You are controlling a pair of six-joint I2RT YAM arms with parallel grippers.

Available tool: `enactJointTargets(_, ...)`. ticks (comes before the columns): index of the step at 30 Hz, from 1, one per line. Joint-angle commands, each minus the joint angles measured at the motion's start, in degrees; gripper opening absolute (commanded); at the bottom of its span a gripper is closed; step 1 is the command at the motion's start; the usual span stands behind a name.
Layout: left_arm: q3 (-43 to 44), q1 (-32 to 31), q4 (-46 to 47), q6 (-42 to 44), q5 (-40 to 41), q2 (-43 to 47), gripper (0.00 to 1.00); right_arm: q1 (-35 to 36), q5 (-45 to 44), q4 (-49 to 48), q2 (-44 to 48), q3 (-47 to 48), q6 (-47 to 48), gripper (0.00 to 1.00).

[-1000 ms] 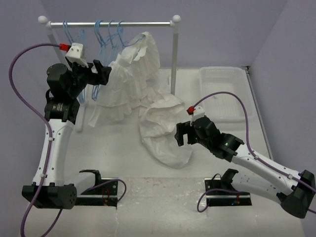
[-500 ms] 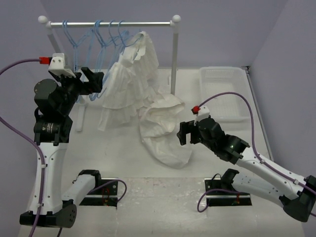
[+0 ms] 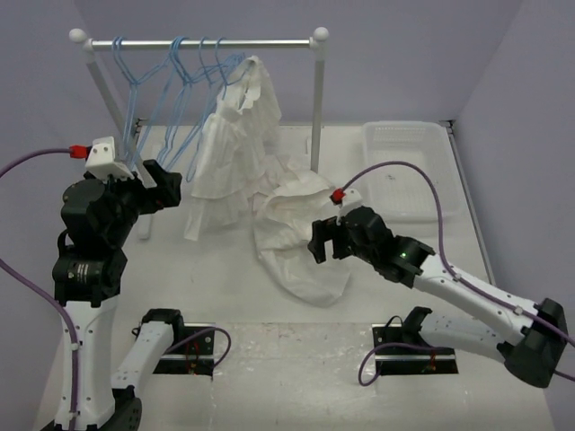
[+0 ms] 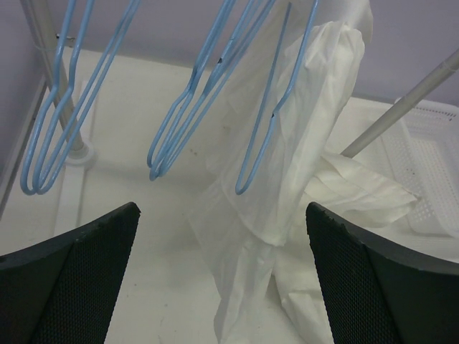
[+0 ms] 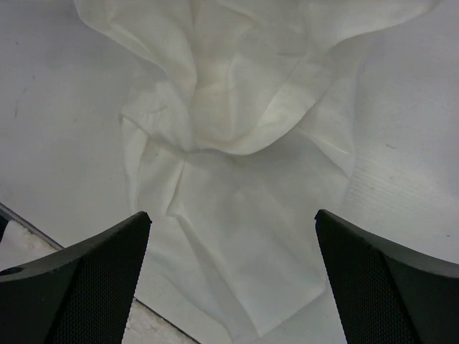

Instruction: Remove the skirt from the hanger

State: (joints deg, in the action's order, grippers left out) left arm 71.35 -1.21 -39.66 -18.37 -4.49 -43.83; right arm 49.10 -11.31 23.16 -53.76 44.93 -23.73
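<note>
Skirt [image 3: 301, 256] crumpled on counter [image 3: 216, 269] beneath right hand [image 3: 328, 244]; ruffled garment [image 3: 229, 162] and blue hangers [image 3: 182, 72] hang before left hand [image 3: 164, 182]; both hands spread apart, empty

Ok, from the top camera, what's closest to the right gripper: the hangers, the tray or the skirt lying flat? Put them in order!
Starting from the right gripper:
1. Skirt: lying right beside it, just to its left.
2. Tray: further off, at the back right.
3. Hangers: farthest, up on the rail at the back left.
</note>
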Motion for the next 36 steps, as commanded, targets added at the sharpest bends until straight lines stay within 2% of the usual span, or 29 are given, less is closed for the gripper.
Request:
enactJointTargets(1, 1.5, -0.2, -5.2, 1.1, 3.4, 1.7, 1.0, 1.3, 6.9, -6.7, -10.2, 2.7, 0.1, 0.99)
enactJointTargets(5, 0.1, -0.2, -6.0, 1.7, 3.5, 3.2, 1.0, 2.2, 2.0, -10.3, -22.5, 5.5, -5.7, 0.99)
enactJointTargets(11, -1.0, -0.2, -6.0, 2.2, 1.9, 2.7, 1.0, 2.2, -12.1, -5.6, -40.4, 14.2, -15.7, 0.99)
enactJointTargets(13, -1.0, -0.2, -6.0, 2.8, 1.2, 2.6, 1.0, 2.1, -12.3, -4.5, -46.5, 16.9, -18.3, 0.99)
enactJointTargets(17, -1.0, -0.2, -6.3, 3.4, 2.2, 3.2, 1.0, 2.2, -9.0, -4.5, -52.9, 18.4, -20.6, 0.99)
enactJointTargets(20, -0.3, -0.2, -6.8, 4.1, 3.6, 3.4, 1.0, 2.3, -7.8, -6.0, -54.5, 17.0, -21.2, 0.74)
enactJointTargets(21, -0.2, -0.2, -6.7, 4.4, 4.0, 3.5, 1.0, 2.5, -7.8, -6.5, -54.6, 16.2, -21.0, 0.53)
enactJointTargets(22, -0.2, -0.2, -6.7, 4.5, 4.1, 3.6, 1.0, 2.5, -8.3, -6.6, -54.5, 15.7, -21.0, 0.38)
enactJointTargets(23, -0.2, -0.2, -6.7, 4.7, 4.1, 3.6, 1.0, 2.7, -9.0, -7.2, -53.7, 14.6, -20.4, 0.08)
enactJointTargets(24, -0.1, -0.2, -6.7, 4.7, 5.8, 3.4, 1.0, 2.7, -9.0, -7.0, -52.8, 14.6, -21.1, 0.08)
enactJointTargets(25, 0.0, -0.2, -6.6, 4.7, 5.9, 3.5, 1.0, 2.6, -10.6, -6.9, -51.5, 13.3, -21.2, 0.0)
enactJointTargets(29, 0.0, -0.2, -5.9, 4.9, 4.6, 3.8, 1.0, 2.5, -16.1, -7.2, -39.2, 10.5, -17.2, 0.0)
enactJointTargets(30, -0.2, -0.2, -5.3, 5.1, 3.2, 4.1, 1.0, 2.0, -17.1, -6.0, -32.9, 11.1, -15.0, 0.0)
enactJointTargets(32, -0.8, -0.2, -4.5, 5.0, 2.8, 4.8, 1.0, 0.7, -17.8, -5.8, -26.4, 11.8, -11.9, 0.0)
enactJointTargets(36, -1.9, -0.2, -3.4, 4.7, 2.8, 5.6, 1.0, -7.0, -19.5, -5.1, -14.6, 16.9, -1.6, 0.0)
